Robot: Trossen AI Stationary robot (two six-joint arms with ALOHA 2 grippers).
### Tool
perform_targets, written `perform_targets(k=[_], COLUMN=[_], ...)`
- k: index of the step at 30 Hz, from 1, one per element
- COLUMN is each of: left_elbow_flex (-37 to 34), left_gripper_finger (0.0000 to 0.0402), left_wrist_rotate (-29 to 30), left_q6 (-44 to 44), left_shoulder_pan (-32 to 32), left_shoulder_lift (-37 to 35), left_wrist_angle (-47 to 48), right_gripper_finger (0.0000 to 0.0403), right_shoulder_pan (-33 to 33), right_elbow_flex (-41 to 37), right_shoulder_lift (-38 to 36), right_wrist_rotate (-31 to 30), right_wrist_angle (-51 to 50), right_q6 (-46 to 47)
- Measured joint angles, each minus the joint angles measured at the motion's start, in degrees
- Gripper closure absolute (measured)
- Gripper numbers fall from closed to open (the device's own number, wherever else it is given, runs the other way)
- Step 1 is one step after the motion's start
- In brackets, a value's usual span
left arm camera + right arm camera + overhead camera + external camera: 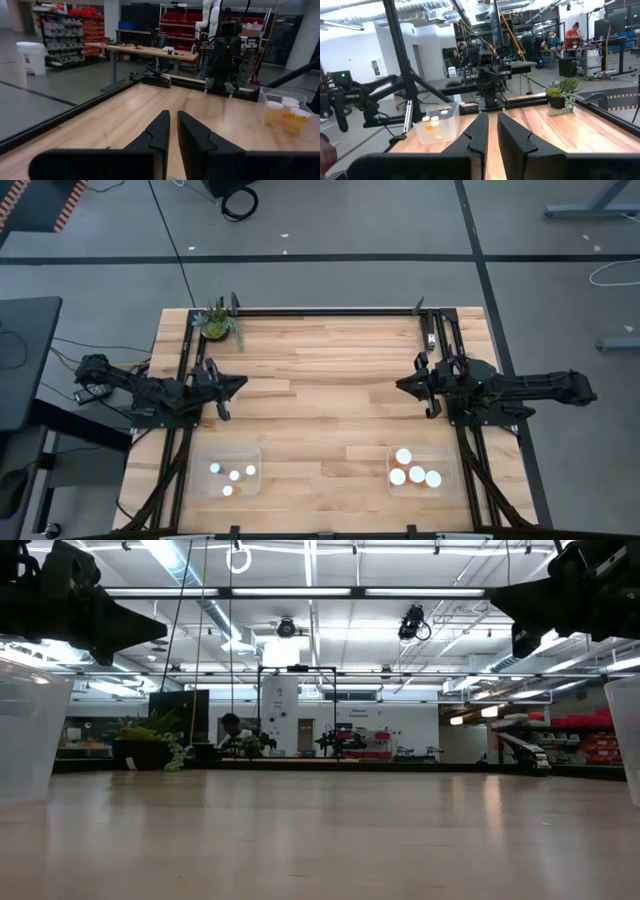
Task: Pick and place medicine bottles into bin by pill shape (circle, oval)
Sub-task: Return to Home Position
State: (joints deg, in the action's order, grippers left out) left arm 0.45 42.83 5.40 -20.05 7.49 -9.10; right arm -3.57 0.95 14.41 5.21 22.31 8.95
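Observation:
Several smaller white-topped medicine bottles (232, 475) stand in a clear bin (227, 474) near the table's near-left corner. Several larger ones (412, 472) stand in a second clear bin (421, 470) at the near right; they also show in the left wrist view (285, 114). My left gripper (238, 385) hovers over the table's left side, shut and empty, pointing right. My right gripper (402, 385) hovers over the right side, shut and empty, pointing left. Both are well clear of the bins.
A small potted plant (218, 323) stands at the far-left corner of the wooden table. A black frame rail (330, 311) runs along the far edge. The table's middle (320, 400) is bare wood. People show in the room beyond, far off.

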Motion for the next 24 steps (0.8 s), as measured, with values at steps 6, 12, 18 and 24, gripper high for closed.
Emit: perform_targets(k=[6, 12, 18, 24], left_elbow_flex=[-0.02, -0.02, -0.02, -0.04], left_gripper_finger=[0.0355, 0.0364, 0.0360, 0.0357], left_wrist_rotate=[0.00, 0.00, 0.00, 0.00], left_q6=[-0.01, -0.05, -0.05, -0.04], left_shoulder_pan=[0.00, 0.00, -0.01, -0.01], left_shoulder_lift=[0.00, 0.00, 0.00, 0.00], left_wrist_angle=[-0.02, -0.07, -0.07, -0.07], right_gripper_finger=[0.0356, 0.0356, 0.0356, 0.0356], right_shoulder_pan=[0.00, 0.00, 0.00, 0.00], right_elbow_flex=[0.00, 0.00, 0.02, 0.02], right_shoulder_lift=[0.00, 0.00, 0.00, 0.00], right_wrist_rotate=[0.00, 0.00, 0.00, 0.00], right_wrist_angle=[0.00, 0.00, 0.00, 0.00], right_q6=[-0.11, -0.13, -0.07, -0.07])
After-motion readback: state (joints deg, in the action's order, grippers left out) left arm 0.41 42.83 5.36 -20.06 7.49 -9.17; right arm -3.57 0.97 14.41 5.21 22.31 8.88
